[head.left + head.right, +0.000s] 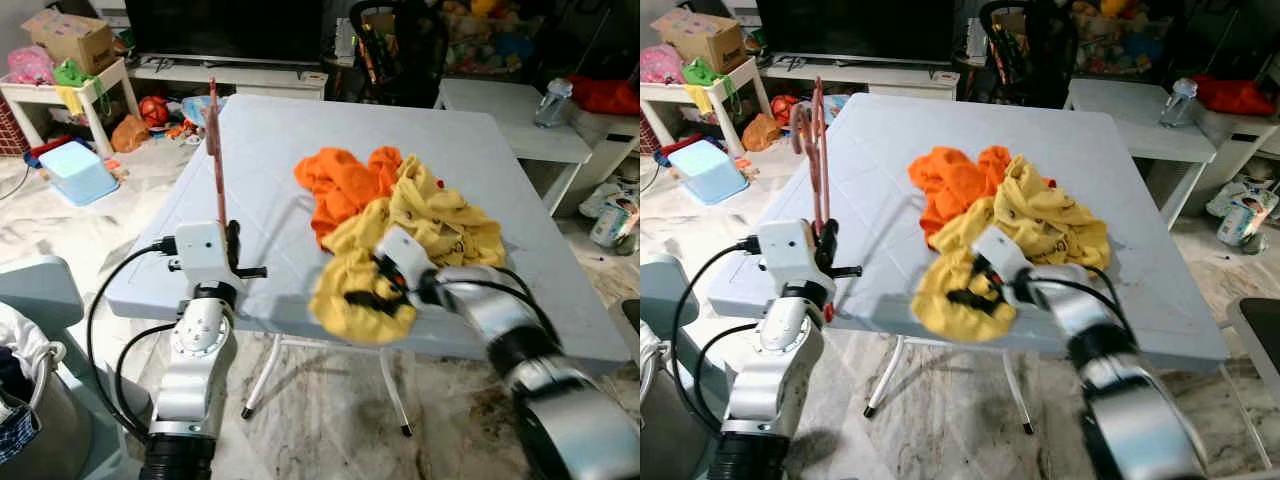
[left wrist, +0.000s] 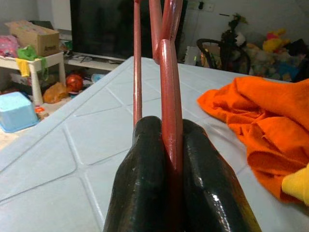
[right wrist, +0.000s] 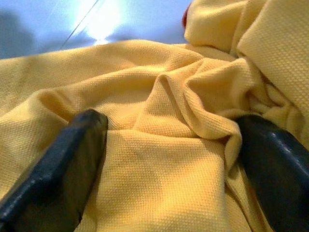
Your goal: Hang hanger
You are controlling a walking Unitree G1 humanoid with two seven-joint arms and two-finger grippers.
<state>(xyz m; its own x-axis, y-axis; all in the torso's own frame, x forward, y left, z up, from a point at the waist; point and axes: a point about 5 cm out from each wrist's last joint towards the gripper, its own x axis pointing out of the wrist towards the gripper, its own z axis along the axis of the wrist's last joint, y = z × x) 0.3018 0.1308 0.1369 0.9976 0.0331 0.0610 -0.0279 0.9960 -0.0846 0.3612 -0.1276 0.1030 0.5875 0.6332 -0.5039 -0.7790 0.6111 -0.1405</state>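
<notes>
A red hanger (image 1: 215, 150) stands upright at the left edge of the pale blue table (image 1: 270, 130). My left gripper (image 2: 166, 128) is shut on the hanger's lower part, its fingers (image 2: 140, 183) pressed against the red bar. An orange garment (image 1: 345, 180) and a yellow garment (image 1: 440, 215) lie heaped together on the table's middle and right. The yellow cloth hangs over the front edge. There my right gripper (image 1: 375, 290) is open, its fingers (image 3: 63, 169) spread wide over a fold of yellow cloth (image 3: 164, 145).
A light blue bin (image 1: 78, 172) and a white shelf (image 1: 60, 95) with a cardboard box stand on the floor to the left. At the right is a white bench (image 1: 520, 125) with a bottle (image 1: 553, 103). A metal bucket (image 1: 30, 400) stands at the lower left.
</notes>
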